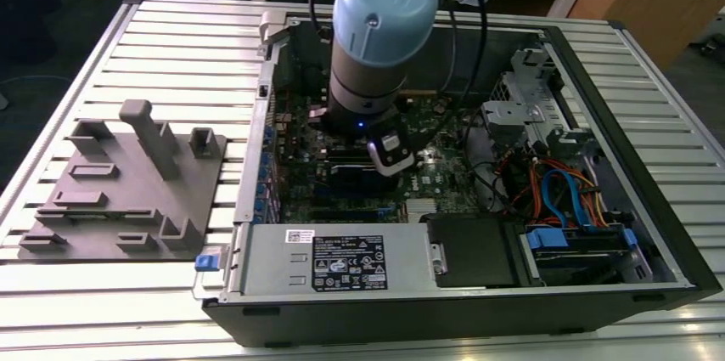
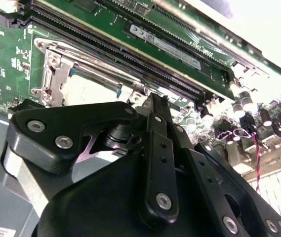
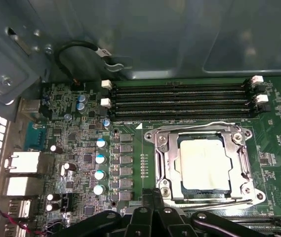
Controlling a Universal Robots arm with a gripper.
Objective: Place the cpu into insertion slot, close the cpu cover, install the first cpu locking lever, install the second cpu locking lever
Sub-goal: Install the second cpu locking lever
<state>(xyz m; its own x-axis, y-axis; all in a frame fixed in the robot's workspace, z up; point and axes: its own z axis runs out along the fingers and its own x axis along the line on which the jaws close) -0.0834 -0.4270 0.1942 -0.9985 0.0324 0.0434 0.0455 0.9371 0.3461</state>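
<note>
— So, which step is in hand?

— Judging by how things lie, the locking levers. In the first wrist view the cpu sits flat in the insertion slot on the green board, just beside the long memory slots. The cpu cover is down over it, framing the chip through its window.

— And the gripper?

— The gripper hangs low at the socket's corner, on the side away from the memory slots. Its fingers are drawn narrow, nearly together, and I see nothing held between them. The exterior view has it deep inside the open computer case, over the middle of the board.

— Are the levers locked?

— I cannot tell. One thin wire lever runs along the cover's edge beside the memory slots, and another runs along the opposite edge, close to the fingertips. Whether either is tucked under its catch does not show.

— What does the lever work call for?

— I reckon a small, exact push: press the wire down and sideways so it hooks, without sliding off onto the board's parts beside it.
</note>
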